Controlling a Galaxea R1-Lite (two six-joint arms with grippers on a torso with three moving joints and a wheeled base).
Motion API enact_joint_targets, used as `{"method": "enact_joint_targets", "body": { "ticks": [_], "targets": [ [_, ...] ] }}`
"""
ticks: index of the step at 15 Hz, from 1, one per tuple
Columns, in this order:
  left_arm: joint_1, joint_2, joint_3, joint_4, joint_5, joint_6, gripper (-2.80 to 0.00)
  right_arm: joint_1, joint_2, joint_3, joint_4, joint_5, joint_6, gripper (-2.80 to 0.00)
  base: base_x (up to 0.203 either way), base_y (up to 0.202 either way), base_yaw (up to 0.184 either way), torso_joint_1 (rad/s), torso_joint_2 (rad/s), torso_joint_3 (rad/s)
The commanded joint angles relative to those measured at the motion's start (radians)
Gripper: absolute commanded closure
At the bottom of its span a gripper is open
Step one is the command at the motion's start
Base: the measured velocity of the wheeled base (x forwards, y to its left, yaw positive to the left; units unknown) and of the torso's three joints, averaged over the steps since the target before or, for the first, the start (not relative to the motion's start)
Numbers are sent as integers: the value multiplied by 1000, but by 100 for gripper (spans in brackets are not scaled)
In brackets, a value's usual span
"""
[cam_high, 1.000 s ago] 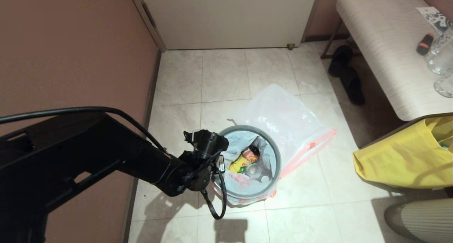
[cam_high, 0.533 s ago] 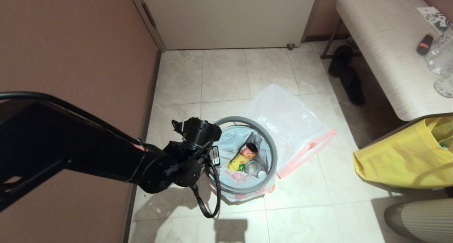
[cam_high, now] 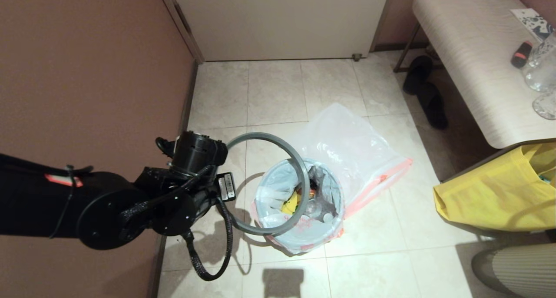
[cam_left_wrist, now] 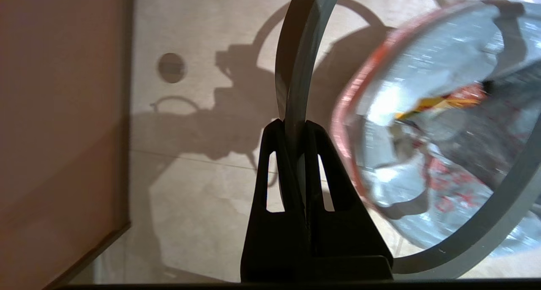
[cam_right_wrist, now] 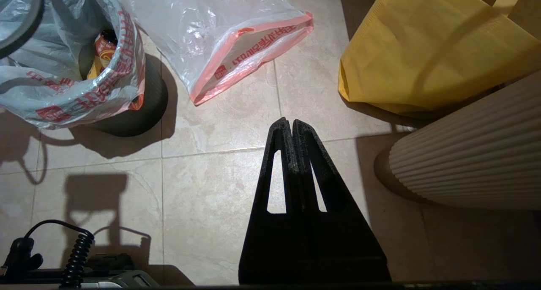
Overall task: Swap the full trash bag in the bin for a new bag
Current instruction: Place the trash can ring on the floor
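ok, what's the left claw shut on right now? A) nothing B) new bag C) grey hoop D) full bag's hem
C: the left claw pinches the grey hoop, which sits tilted up off the bin.

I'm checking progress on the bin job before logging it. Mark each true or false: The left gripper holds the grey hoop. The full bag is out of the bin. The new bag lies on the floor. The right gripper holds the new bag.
1. True: the left gripper is shut on the grey hoop.
2. False: the full bag sits in the bin.
3. True: the new bag lies beside the bin.
4. False: the right gripper is shut, empty.
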Motion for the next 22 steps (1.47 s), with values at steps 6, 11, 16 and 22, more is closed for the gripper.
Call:
{"method": "enact_joint_targets", "body": {
  "ticks": [6,11,16,22],
  "targets": [
    [303,-258,175,-3,-71,-2,0,0,0,0,0,0,0,0,0,0,0,0,0,0],
    [425,-204,282,-16,-198,-3,0,0,0,0,0,0,0,0,0,0,0,0,0,0],
    [395,108,359,-252,-189,-12,0,0,0,0,0,0,0,0,0,0,0,0,0,0],
    [427,563,382,-599,-91,78,0,0,0,0,0,0,0,0,0,0,0,0,0,0]
  ]
}}
